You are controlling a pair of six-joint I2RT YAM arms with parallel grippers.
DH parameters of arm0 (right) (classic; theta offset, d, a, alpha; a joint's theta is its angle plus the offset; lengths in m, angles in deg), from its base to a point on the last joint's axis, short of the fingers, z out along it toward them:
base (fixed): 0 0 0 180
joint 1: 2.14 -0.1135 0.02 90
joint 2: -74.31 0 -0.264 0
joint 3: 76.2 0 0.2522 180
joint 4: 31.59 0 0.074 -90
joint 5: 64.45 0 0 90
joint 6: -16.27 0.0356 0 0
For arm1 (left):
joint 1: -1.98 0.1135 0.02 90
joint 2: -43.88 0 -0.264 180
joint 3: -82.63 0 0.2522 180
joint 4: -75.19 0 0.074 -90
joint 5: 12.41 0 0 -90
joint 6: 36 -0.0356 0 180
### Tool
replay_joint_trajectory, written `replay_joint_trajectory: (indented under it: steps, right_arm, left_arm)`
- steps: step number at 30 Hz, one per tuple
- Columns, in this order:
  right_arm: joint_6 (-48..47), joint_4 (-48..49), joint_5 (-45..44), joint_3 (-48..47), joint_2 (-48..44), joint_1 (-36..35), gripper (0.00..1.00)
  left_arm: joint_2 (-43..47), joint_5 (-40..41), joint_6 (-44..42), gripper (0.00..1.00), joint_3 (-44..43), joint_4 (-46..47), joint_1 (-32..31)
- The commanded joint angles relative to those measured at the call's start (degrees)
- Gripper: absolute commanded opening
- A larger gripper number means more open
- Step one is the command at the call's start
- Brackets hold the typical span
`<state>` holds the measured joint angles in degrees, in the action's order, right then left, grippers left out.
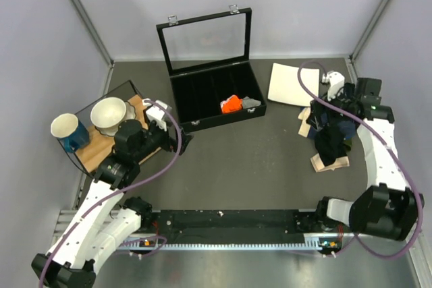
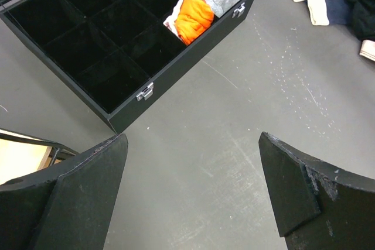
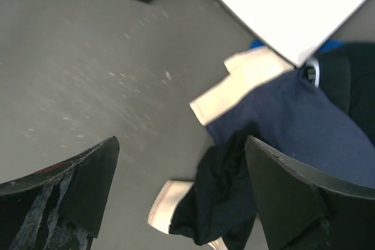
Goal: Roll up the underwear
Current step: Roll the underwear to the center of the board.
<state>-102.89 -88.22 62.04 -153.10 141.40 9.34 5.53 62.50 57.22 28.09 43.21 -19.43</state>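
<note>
Spreading its two dark fingers wide, the right tool (image 3: 181,144) hangs open over the heap of clothes at the right of the overhead view and grips nothing. The black soft fabric underwear (image 3: 220,200) lies crumpled at the bottom centre of the right wrist view, below the gap between the fingers. Its pale beige waistband strip (image 3: 167,206) curls out from its left edge onto the bare grey counter (image 3: 88,74). The upper edge of the underwear overlaps a navy blue garment (image 3: 293,124), and that garment's far side meets the corner of a white square plate (image 3: 293,4). Left of the heap, the counter runs bare as far as the black compartment box (image 1: 223,121), which holds a bright orange cloth roll (image 1: 231,104). The left tool (image 2: 192,139) is likewise open and empty, over bare counter just in front of the box's near corner.
</note>
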Motion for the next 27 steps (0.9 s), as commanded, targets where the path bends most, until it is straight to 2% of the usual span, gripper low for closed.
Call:
replay_joint_trajectory:
  steps: [1, 2, 4, 5, 6, 8, 10, 15, 19, 20, 22, 23, 24, 27]
  right_arm:
    - [-5.63, 1.56, -16.08, 0.65, 6.55, -3.13, 0.85]
    - [-5.81, 1.74, -19.93, 0.3, 9.78, -3.92, 0.78]
    - [-6.34, 2.09, -23.46, 0.12, 12.44, -6.99, 0.71]
    - [-5.99, 2.44, -28.35, 0.03, 13.32, -7.79, 0.58]
    - [-5.55, 2.7, -30.49, -0.32, 14.81, -8.23, 0.52]
    - [-4.32, 2.71, -36.3, -0.5, 14.91, -8.15, 0.42]
    - [-4.23, 2.88, -39.12, 0.38, 12.81, -7.53, 0.41]
    - [-3.18, 2.88, -39.92, 4.33, 9.99, -6.13, 0.43]
    - [-2.3, 2.97, -37.9, 4.51, 12.79, -3.4, 0.45]
    - [-2.04, 2.88, -37.46, 4.08, 14.37, -2.88, 0.42]
    - [-1.77, 2.97, -36.76, 3.63, 15.09, -2.78, 0.27]
    - [-1.6, 2.8, -36.75, 2.94, 14.57, -2.78, 0.05]
    - [-1.33, 2.71, -35.36, 2.58, 13.78, -2.7, 0.0]
    - [-1.33, 0.0, -30.18, -0.14, 7.02, -2.87, 0.0]
  left_arm:
    - [-0.94, 0.33, -0.5, 0.99, -0.36, 0.99, 0.14]
    - [-1.11, 0.24, -0.67, 0.99, -0.45, 0.82, 0.14]
    - [-1.38, 0.24, -0.68, 0.99, -0.53, 0.64, 0.14]
    - [-1.38, 0.24, -0.76, 0.99, -0.53, 0.64, 0.23]
    - [-1.47, 0.33, -0.85, 0.99, -0.53, 0.73, 0.23]
    - [-1.55, 0.41, -0.94, 0.99, -0.53, 0.47, 0.23]
    - [-1.64, 0.33, -0.94, 0.99, -0.62, 0.38, 0.32]
    - [-1.73, -0.99, -0.94, 0.99, -0.8, 0.38, 0.58]
    - [-1.73, -1.17, -0.85, 0.99, -0.8, 0.46, 0.58]
    - [-1.73, -1.17, -0.85, 0.99, -0.8, 0.38, 0.58]
    - [-1.73, -0.9, -0.85, 0.99, -0.8, 0.38, 0.58]
    - [-1.73, -0.99, -0.85, 0.99, -0.71, 0.29, 0.67]
    - [-1.73, -0.64, -0.94, 0.99, -0.71, 0.2, 0.67]
    - [-1.73, -0.64, -1.2, 0.99, -0.8, 0.03, 0.58]
